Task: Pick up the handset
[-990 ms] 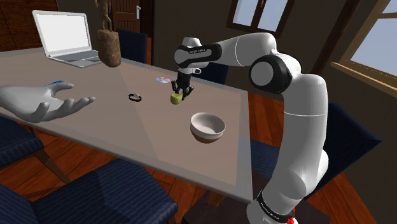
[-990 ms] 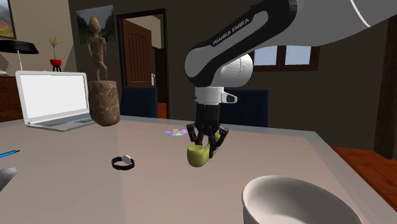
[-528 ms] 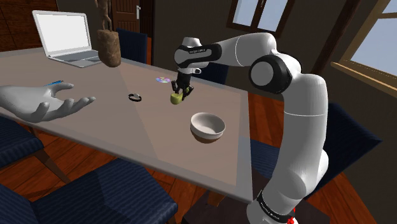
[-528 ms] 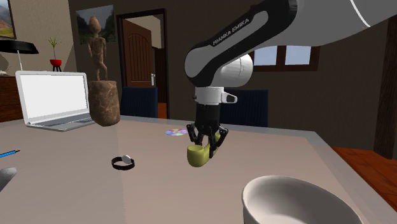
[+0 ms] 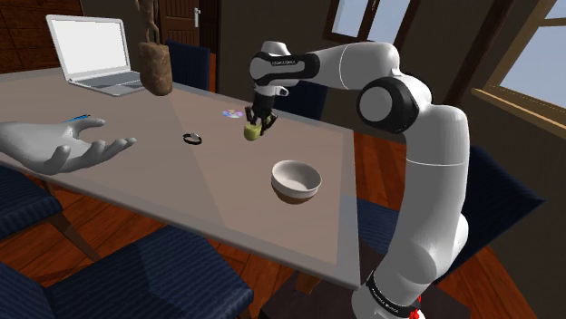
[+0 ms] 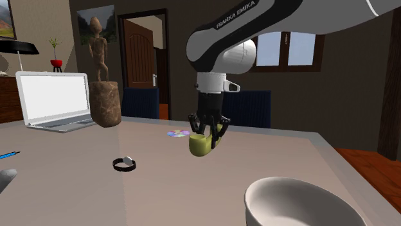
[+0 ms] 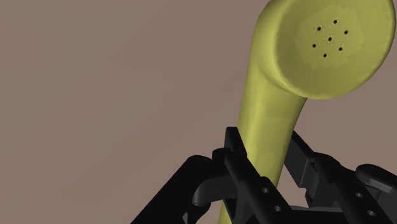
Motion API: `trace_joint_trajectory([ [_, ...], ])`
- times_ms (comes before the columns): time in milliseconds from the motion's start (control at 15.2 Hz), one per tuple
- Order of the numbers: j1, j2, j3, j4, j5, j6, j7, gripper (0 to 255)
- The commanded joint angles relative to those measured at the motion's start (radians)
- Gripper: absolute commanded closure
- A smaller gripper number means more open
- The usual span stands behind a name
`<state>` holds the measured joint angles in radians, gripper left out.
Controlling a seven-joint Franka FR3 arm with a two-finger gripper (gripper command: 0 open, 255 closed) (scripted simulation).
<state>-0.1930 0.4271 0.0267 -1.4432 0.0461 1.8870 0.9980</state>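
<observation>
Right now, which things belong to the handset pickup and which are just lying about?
Job: yellow-green handset, clasped by the gripper.
Lying about: laptop, white bowl, black band, disc, statue, grey hand.

**Arm stretched out, fingers clamped**

The white arm rises from the shoulder view's lower right, elbow bent high, forearm reaching up and to the left. The wrist points straight down. The black gripper hangs vertical, and its fingers are pinched tight on the yellow-green handset, clasping its shaft between them.
</observation>
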Motion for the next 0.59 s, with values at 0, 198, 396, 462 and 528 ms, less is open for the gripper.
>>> trace_joint_trajectory([
  [0, 0.0, -0.005, 0.0, 0.018, 0.0, -0.024, 0.0, 255],
  [198, -0.001, -0.008, 0.0, 0.055, -0.001, -0.063, 0.002, 255],
  [396, -0.001, -0.008, 0.0, 0.094, -0.001, -0.103, 0.004, 255],
  [462, -0.001, -0.008, 0.0, 0.096, -0.001, -0.105, 0.004, 255],
  [528, -0.001, -0.008, 0.0, 0.097, -0.001, -0.105, 0.004, 255],
])
